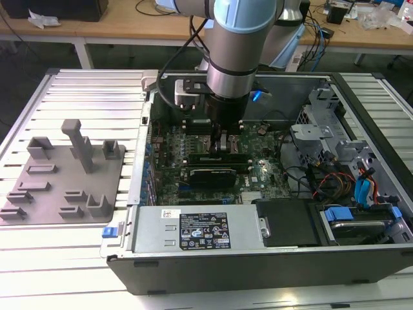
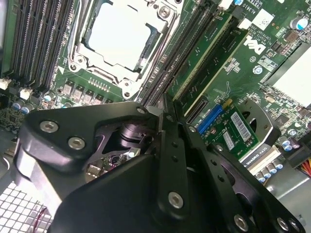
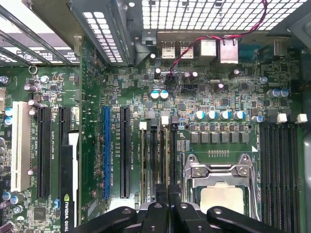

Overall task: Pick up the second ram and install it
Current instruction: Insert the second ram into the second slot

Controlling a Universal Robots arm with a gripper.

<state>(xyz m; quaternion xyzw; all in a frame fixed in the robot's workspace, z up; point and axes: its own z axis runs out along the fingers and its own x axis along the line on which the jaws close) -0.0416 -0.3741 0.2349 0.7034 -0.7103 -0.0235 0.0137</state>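
The end effector [image 3: 167, 213] hangs low over the motherboard [image 3: 204, 104], its black fingers [image 3: 156, 216] close together above the memory slots [image 3: 158, 160] beside the metal-framed CPU socket [image 3: 221, 187]. A blue expansion slot [image 3: 107, 153] runs parallel nearby, and a perforated chassis wall [image 3: 204, 14] stands beyond the rear ports [image 3: 218, 48].

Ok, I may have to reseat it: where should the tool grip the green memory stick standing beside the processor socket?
Probably across the flat faces of the long green memory stick, mid-length near its top edge, coming straight down. It stands on edge with its lower edge seated, so only the top is free.
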